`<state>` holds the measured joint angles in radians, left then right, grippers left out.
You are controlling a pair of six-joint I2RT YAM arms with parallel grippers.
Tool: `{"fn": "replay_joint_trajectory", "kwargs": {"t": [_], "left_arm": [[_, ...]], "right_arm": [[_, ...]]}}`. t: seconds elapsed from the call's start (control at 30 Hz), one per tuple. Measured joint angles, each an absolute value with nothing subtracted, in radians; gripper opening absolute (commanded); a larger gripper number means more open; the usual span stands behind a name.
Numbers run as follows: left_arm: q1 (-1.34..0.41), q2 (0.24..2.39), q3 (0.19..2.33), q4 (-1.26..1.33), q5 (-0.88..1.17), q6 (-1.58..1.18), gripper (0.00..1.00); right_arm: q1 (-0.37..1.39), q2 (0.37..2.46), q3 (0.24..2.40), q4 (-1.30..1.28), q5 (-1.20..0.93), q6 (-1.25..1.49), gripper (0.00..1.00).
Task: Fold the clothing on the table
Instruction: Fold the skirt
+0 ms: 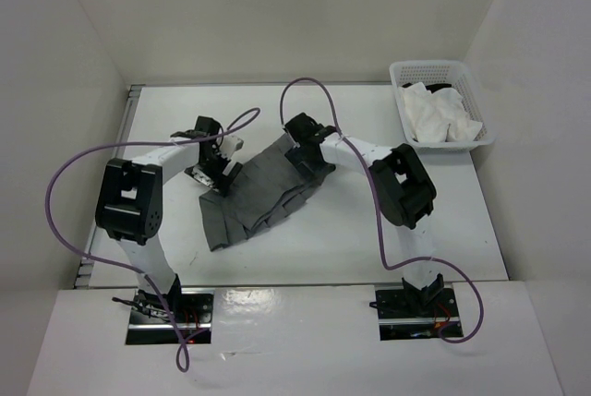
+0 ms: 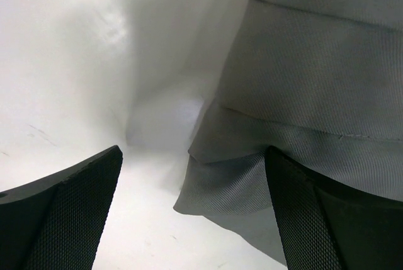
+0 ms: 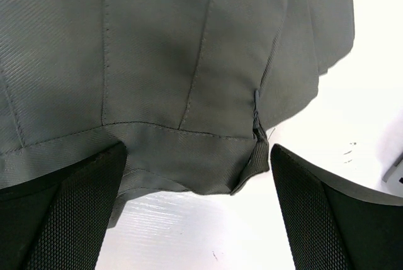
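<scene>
The clothing (image 1: 263, 195), a dark grey pleated skirt, lies crumpled on a diagonal in the middle of the table (image 1: 369, 230). My left gripper (image 1: 220, 173) is low at its upper left edge, open. In the left wrist view a hem corner of the clothing (image 2: 302, 81) sits between the spread fingers (image 2: 75, 207) of the left gripper (image 2: 194, 157), nearer the right one. My right gripper (image 1: 309, 163) is down at the skirt's far right end, open. In the right wrist view the right gripper (image 3: 198, 150) straddles the stitched waistband of the clothing (image 3: 182, 62), its left finger against the cloth.
A white lattice basket (image 1: 441, 71) holding white cloths (image 1: 439, 117) stands at the back right corner. White walls enclose the table. Purple cables (image 1: 69, 170) loop off both arms above the surface. A metal rail (image 1: 132, 101) runs along the left edge.
</scene>
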<state>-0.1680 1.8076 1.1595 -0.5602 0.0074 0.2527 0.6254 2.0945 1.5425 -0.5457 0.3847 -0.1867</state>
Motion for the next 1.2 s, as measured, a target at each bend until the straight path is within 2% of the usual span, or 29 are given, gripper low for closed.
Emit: {"fn": "replay_joint_trajectory", "kwargs": {"t": [0.53, 0.77, 0.9, 1.1, 1.2], "left_arm": [[-0.162, 2.025, 1.470, -0.517, -0.073, 0.257, 1.00], [-0.137, 2.057, 1.532, -0.538, -0.031, 0.257, 1.00], [-0.111, 2.008, 1.532, -0.596, 0.040, 0.258, 1.00], [-0.054, 1.759, 1.500, -0.640, 0.184, 0.278, 1.00], [0.002, 1.704, 1.492, -0.636, 0.279, 0.304, 1.00]], "right_arm": [[0.599, 2.085, 1.530, -0.551, 0.390, -0.182, 1.00], [0.599, 2.082, 1.530, -0.554, 0.387, -0.180, 1.00], [0.599, 2.068, 1.527, -0.577, 0.371, -0.181, 1.00], [0.598, 1.994, 1.523, -0.606, 0.323, -0.186, 1.00], [0.598, 1.952, 1.523, -0.606, 0.312, -0.193, 1.00]]}}
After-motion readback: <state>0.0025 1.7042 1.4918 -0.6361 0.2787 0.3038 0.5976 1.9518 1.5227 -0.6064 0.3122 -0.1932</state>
